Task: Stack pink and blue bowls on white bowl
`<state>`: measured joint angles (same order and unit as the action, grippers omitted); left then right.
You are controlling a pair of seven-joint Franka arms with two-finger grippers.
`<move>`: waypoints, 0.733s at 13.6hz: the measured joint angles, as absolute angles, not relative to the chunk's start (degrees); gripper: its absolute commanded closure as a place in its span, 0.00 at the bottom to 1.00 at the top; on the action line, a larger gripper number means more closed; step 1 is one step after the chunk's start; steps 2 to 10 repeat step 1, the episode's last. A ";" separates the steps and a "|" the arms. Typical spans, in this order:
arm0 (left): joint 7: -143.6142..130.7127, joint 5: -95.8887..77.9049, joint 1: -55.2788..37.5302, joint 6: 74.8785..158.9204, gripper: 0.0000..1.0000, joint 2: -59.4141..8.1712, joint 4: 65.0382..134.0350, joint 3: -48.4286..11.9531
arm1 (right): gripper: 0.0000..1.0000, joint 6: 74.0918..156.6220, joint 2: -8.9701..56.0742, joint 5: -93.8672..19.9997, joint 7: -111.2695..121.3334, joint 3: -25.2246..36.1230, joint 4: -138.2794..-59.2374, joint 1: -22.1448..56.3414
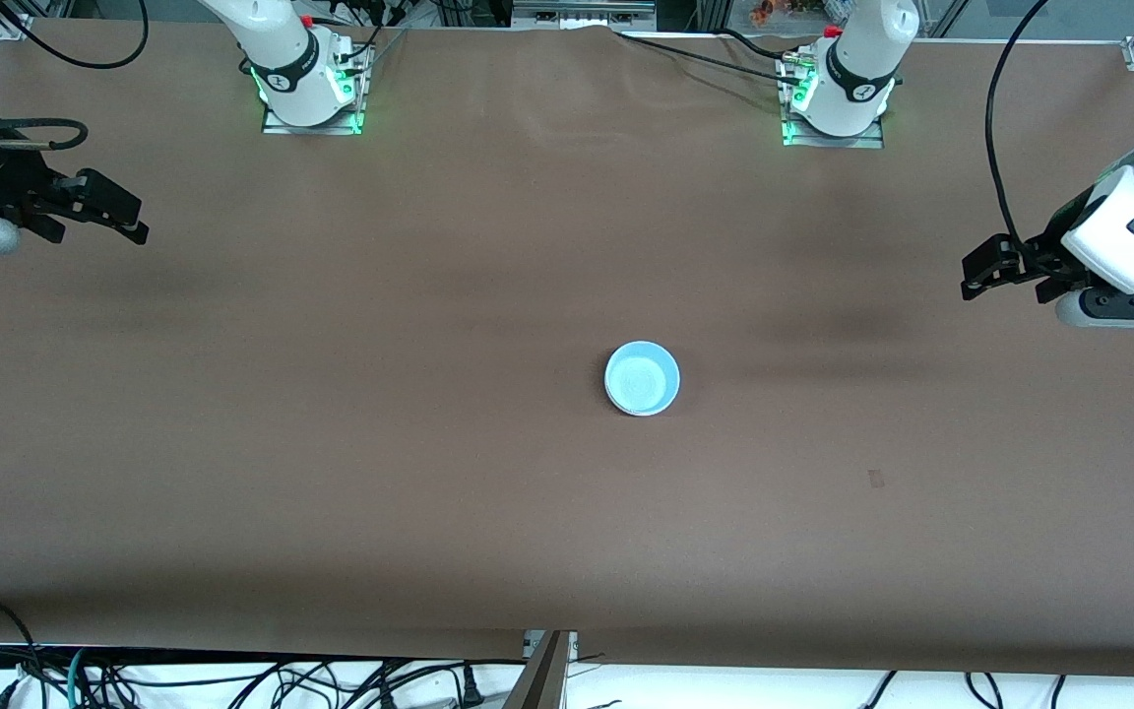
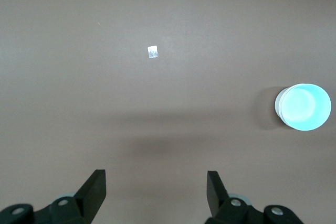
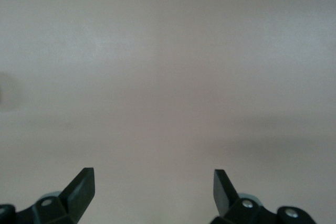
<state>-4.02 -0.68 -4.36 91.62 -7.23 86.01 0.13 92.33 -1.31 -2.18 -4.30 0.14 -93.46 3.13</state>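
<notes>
Stack [image 1: 642, 379] sits mid-table, blue bowl on top, white rim beneath; pink not visible. Stacking looks finished. Left gripper [image 1: 1005, 271] and right gripper [image 1: 99, 212], both spread, empty, hover well apart from it at table ends; only verification remains.

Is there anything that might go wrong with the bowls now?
Probably not much. The blue bowl sits on top of a stack in the middle of the table; a paler rim shows under it, but no pink bowl is visible, so I cannot confirm all three are nested. The left gripper and right gripper hang open at the table's ends, well away. If either arm swept back low, it might knock the light stack.
</notes>
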 measured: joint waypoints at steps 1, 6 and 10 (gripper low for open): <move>-4.02 -0.68 -4.36 91.62 0.13 -7.23 86.01 0.13 | 0.00 92.23 -1.30 -2.18 -4.27 0.14 -93.40 3.13; -4.02 -0.68 -4.36 91.62 0.13 -7.23 86.01 0.13 | 0.00 92.23 -1.30 -2.18 -4.27 0.14 -93.40 3.13; -4.02 -0.68 -4.36 91.62 0.13 -7.23 86.01 0.13 | 0.00 92.23 -1.30 -2.18 -4.27 0.14 -93.40 3.13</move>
